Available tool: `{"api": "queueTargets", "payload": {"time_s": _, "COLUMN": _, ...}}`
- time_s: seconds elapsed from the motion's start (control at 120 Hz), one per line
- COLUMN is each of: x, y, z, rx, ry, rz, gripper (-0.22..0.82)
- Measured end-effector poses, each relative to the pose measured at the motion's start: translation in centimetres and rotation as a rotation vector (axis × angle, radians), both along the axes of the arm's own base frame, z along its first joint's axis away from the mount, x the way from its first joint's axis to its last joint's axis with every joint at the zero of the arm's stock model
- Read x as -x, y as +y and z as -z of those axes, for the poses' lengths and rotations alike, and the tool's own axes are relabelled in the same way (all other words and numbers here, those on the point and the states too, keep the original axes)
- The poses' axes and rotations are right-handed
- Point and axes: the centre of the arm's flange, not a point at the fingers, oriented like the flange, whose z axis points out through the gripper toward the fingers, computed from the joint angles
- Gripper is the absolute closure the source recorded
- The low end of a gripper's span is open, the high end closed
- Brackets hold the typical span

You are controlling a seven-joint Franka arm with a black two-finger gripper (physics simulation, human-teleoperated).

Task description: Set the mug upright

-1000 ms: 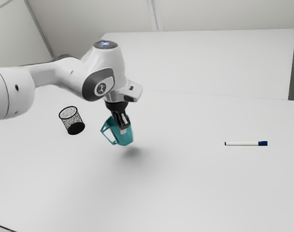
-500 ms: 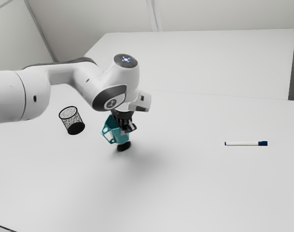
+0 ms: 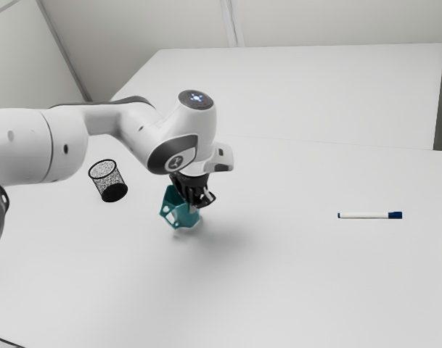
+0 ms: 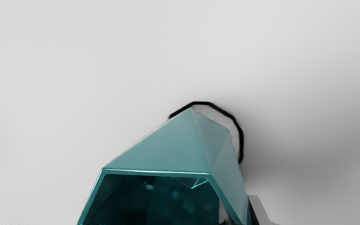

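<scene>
The gripper [image 3: 194, 204] is low over the table, shut on the wall of the teal faceted mug [image 3: 183, 215]. Its handle points toward the exterior view's left, and the body is partly hidden behind the fingers. In the wrist view the mug [image 4: 164, 143] has its dark mouth toward the camera and its body narrows away from it. The gripper [image 4: 239, 214] straddles the wall there, one finger outside and a pale part of the other inside the mouth. A black curved line around a pale patch shows beyond the narrow end. Whether the base touches the table cannot be told.
A black mesh cup [image 3: 108, 181] stands on the white table [image 3: 279, 283] toward the exterior view's left, beside the arm. A white marker with a blue cap [image 3: 369, 215] lies far toward the exterior view's right.
The hand has tilted and come down slightly toward the exterior view's right, carrying the mug lower and turning it. The mesh cup and marker have stayed still.
</scene>
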Motion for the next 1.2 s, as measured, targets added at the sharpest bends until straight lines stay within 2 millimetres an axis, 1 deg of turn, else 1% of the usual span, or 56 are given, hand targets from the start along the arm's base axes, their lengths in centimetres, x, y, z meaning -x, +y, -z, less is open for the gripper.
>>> {"api": "queueTargets", "payload": {"time_s": 0.208, "x": -0.1, "y": -0.2, "z": 0.9, "rx": 0.012, "ry": -0.005, "rz": -0.047, "gripper": 0.78}}
{"api": "queueTargets", "payload": {"time_s": 0.267, "x": -0.1, "y": -0.2, "z": 1.0, "rx": 0.014, "ry": -0.007, "rz": -0.057, "gripper": 0.77}}
{"api": "queueTargets", "payload": {"time_s": 0.333, "x": -0.1, "y": -0.3, "z": 1.1, "rx": 0.019, "ry": -0.009, "rz": -0.067, "gripper": 0.72}}
{"api": "queueTargets", "payload": {"time_s": 0.417, "x": -0.1, "y": -0.3, "z": 0.8, "rx": 0.025, "ry": -0.015, "rz": -0.077, "gripper": 0.60}}
{"api": "queueTargets", "payload": {"time_s": 0.492, "x": -0.1, "y": -0.4, "z": 0.1, "rx": 0.036, "ry": -0.027, "rz": -0.088, "gripper": 0.48}}
{"api": "queueTargets", "payload": {"time_s": 0.558, "x": 0.0, "y": -0.4, "z": -0.8, "rx": 0.046, "ry": -0.041, "rz": -0.097, "gripper": 0.40}}
{"api": "queueTargets", "payload": {"time_s": 0.775, "x": 0.4, "y": 0.0, "z": -4.9, "rx": 0.082, "ry": -0.098, "rz": -0.127, "gripper": 0.19}}
{"api": "queueTargets", "payload": {"time_s": 0.858, "x": 0.5, "y": 0.2, "z": -6.3, "rx": 0.093, "ry": -0.116, "rz": -0.139, "gripper": 0.13}}
{"api": "queueTargets", "payload": {"time_s": 0.892, "x": 0.2, "y": 0.2, "z": -7.4, "rx": 0.109, "ry": -0.128, "rz": -0.149, "gripper": 0.11}}
{"api": "queueTargets", "payload": {"time_s": 0.95, "x": -0.6, "y": 0.7, "z": -10.4, "rx": 0.170, "ry": -0.147, "rz": -0.182, "gripper": 0.08}}
{"api": "queueTargets", "payload": {"time_s": 1.033, "x": -0.7, "y": 3.1, "z": -15.0, "rx": 0.241, "ry": -0.176, "rz": -0.221, "gripper": 0.06}}
{"api": "queueTargets", "payload": {"time_s": 1.1, "x": -2.0, "y": 5.1, "z": -19.7, "rx": 0.277, "ry": -0.214, "rz": -0.239, "gripper": 0.04}}
{"api": "queueTargets", "payload": {"time_s": 1.125, "x": -2.6, "y": 5.8, "z": -21.1, "rx": 0.284, "ry": -0.222, "rz": -0.243, "gripper": 0.04}}
{"api": "queueTargets", "payload": {"time_s": 1.158, "x": -3.1, "y": 6.8, "z": -22.3, "rx": 0.289, "ry": -0.222, "rz": -0.245, "gripper": 0.03}}
{"api": "queueTargets", "payload": {"time_s": 1.2, "x": -3.4, "y": 8.0, "z": -22.8, "rx": 0.290, "ry": -0.205, "rz": -0.246, "gripper": 0.03}}
